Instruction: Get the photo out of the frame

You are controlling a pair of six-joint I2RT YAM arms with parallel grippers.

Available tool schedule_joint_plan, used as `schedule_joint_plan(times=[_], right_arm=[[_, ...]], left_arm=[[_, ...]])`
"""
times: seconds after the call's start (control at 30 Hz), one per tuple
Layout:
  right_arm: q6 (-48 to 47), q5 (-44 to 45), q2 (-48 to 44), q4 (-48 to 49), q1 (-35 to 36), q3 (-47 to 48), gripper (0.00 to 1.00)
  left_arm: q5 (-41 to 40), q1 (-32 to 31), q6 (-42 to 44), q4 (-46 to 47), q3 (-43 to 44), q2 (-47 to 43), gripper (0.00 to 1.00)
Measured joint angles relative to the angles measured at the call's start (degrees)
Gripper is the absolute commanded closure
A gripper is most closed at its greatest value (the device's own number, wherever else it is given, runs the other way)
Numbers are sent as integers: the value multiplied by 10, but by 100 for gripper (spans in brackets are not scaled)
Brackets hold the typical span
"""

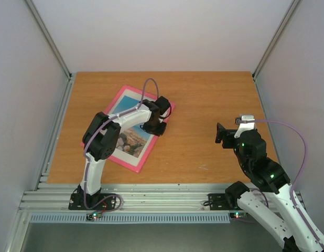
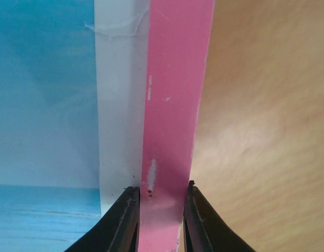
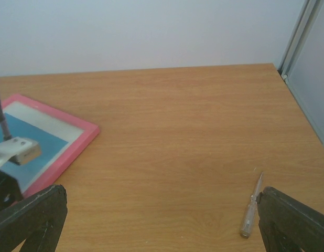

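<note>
Clamping the frame point(image 2: 175, 94), the left claw point(image 2: 159, 191) straddles its rail.

1. Overhead view: bright, even, diffuse light on the desk point(image 1: 214, 105), and shadows are barely there.
2. Left wrist: extreme close-up. The frame point(image 2: 172, 105) is fairly sharp, the photo point(image 2: 41, 79) a soft blue haze, with a pale sheen on the wood at right.
3. Right wrist: clear picture, but the right claw point(image 3: 162, 190) is dark and blurred at the near corners.

Both arms have white shells and black joints; a purple cable point(image 1: 149, 84) loops off the left arm point(image 1: 101, 139); green lights point(image 1: 265, 176) dot the right arm point(image 1: 256, 163); the left gripper point(image 2: 162, 187) has black tapered fingers point(image 2: 125, 220).
</note>
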Motion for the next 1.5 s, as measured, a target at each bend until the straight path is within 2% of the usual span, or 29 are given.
schedule_joint_plan(times=[0.27, 0.53, 0.77, 1.0, 1.17, 1.33, 1.5], right_arm=[[0, -5, 0, 0, 0, 0, 2], [0, -16, 5, -1, 0, 1, 2], [0, -41, 32, -9, 0, 8, 2], [6, -76, 65, -16, 0, 20, 2], [30, -124, 128, -22, 0, 24, 2], [49, -192, 201, -17, 0, 17, 2], [61, -247, 287, 4, 5, 16, 2]], left_arm=[[49, 0, -131, 44, 118, 91, 85], [97, 1, -238, 110, 191, 145, 66], [115, 7, -267, 143, 201, 138, 45], [78, 36, -219, 138, 85, 3, 32], [22, 90, -170, 127, -35, -131, 27], [-26, 154, -138, 120, -159, -218, 26], [-36, 217, -126, 124, -254, -261, 26]])
